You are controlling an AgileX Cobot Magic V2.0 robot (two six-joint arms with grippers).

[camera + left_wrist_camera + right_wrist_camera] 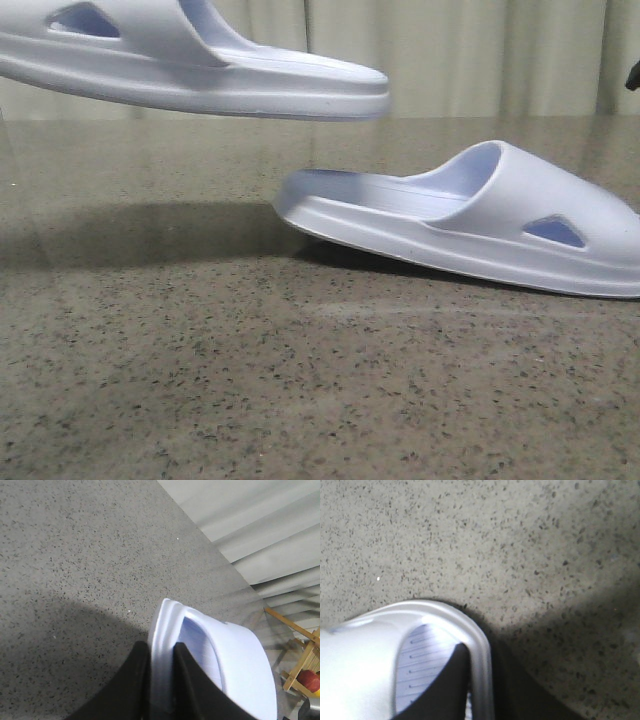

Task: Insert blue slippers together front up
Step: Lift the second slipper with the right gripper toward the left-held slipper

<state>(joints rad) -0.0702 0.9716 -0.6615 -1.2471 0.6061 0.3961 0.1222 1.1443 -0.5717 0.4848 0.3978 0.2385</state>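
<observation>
Two pale blue-white slippers show in the front view. One slipper [200, 70] hangs in the air at the upper left, its heel end pointing right. The other slipper [470, 215] is low at the right, its heel end pointing left and raised a little off the table. In the left wrist view my left gripper [161, 652] is shut on a slipper's [235, 660] sole edge, one black finger [132, 685] on each side. In the right wrist view my right gripper [480, 655] is shut on a slipper's [365, 660] rim, one finger [445, 690] on the ribbed footbed. Neither gripper shows in the front view.
The speckled stone table [250, 380] fills the foreground. A pale curtain [460, 50] hangs behind its far edge. A wooden rack [300, 660] with a red thing on it stands beyond the table in the left wrist view. A black bit [632, 75] shows at the right edge.
</observation>
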